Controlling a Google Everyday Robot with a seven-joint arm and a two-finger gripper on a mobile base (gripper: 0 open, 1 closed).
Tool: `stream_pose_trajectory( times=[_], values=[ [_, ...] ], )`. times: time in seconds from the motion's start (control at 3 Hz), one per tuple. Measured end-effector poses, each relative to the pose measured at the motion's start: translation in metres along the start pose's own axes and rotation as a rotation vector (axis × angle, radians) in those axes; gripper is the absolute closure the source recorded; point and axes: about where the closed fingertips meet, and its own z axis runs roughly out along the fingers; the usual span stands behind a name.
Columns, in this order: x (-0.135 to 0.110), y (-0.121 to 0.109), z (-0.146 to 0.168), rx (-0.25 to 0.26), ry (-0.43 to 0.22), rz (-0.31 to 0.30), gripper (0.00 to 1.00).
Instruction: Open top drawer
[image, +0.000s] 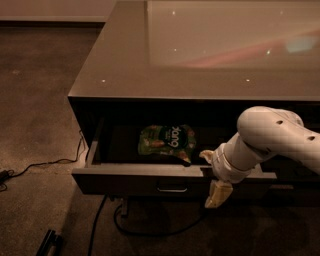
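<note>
Pulled well out from under a glossy dark-brown cabinet top (125, 65): wide, shallow dark grey-brown top drawer (130, 180), small rectangular metal handle (172, 189) at the centre of its flat front. Lying inside, toward the back, a crumpled green snack bag (166, 141). At the drawer's front edge, just right of the handle, the pale two-finger gripper (212, 175) of a white, rounded robot arm (270, 137), jaws open over the front panel, with one finger (206, 155) inside the tray and the other down the outer face. Below, on the brown floor (35, 100), black cables (95, 225) trailing under the cabinet.
</note>
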Motion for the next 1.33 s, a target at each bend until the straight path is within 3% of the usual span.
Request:
stream_pose_trajectory(
  times=[0.67, 1.33],
  values=[
    [-0.011, -0.005, -0.004, 0.025, -0.037, -0.036, 0.00],
    [0.000, 0.004, 0.004, -0.016, 0.029, -0.057, 0.42]
  ],
)
